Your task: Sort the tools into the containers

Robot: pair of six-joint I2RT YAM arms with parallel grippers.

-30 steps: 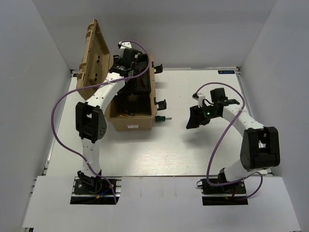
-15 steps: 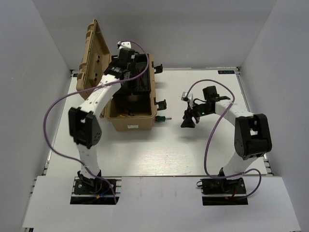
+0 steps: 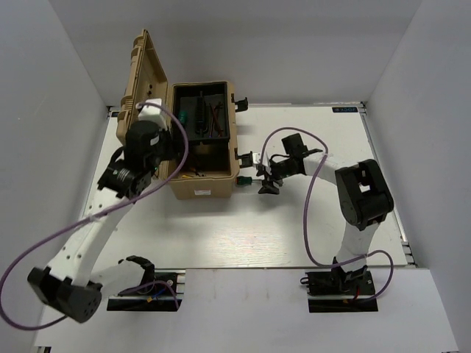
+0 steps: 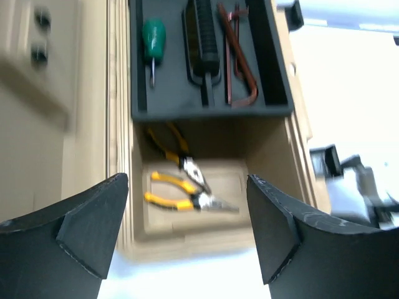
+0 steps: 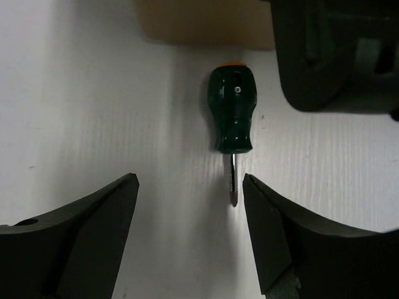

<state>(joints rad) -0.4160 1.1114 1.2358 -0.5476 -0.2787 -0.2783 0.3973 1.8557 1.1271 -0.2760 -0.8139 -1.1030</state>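
The tan toolbox (image 3: 200,187) stands open at the back left, its lid (image 3: 143,81) upright. In the left wrist view its black tray (image 4: 174,99) holds a green-handled screwdriver (image 4: 153,37) and dark hex keys (image 4: 235,56). Two yellow-handled pliers (image 4: 181,193) lie on the box floor. My left gripper (image 3: 120,180) is open and empty, held above the box's near left side (image 4: 187,230). A second green screwdriver (image 3: 244,179) lies on the table by the box's right front corner. My right gripper (image 3: 266,181) is open around its tip (image 5: 190,212), shaft near the right finger; its handle (image 5: 232,121) points at the box.
A black side latch (image 5: 336,56) of the toolbox hangs just behind the screwdriver handle. The box wall (image 5: 199,22) is just left of the handle. White walls enclose the table on the left, back and right. Purple cables loop from both arms.
My left arm pulled back from over the tray to the near left of the box. My right gripper moved left to the screwdriver on the table.
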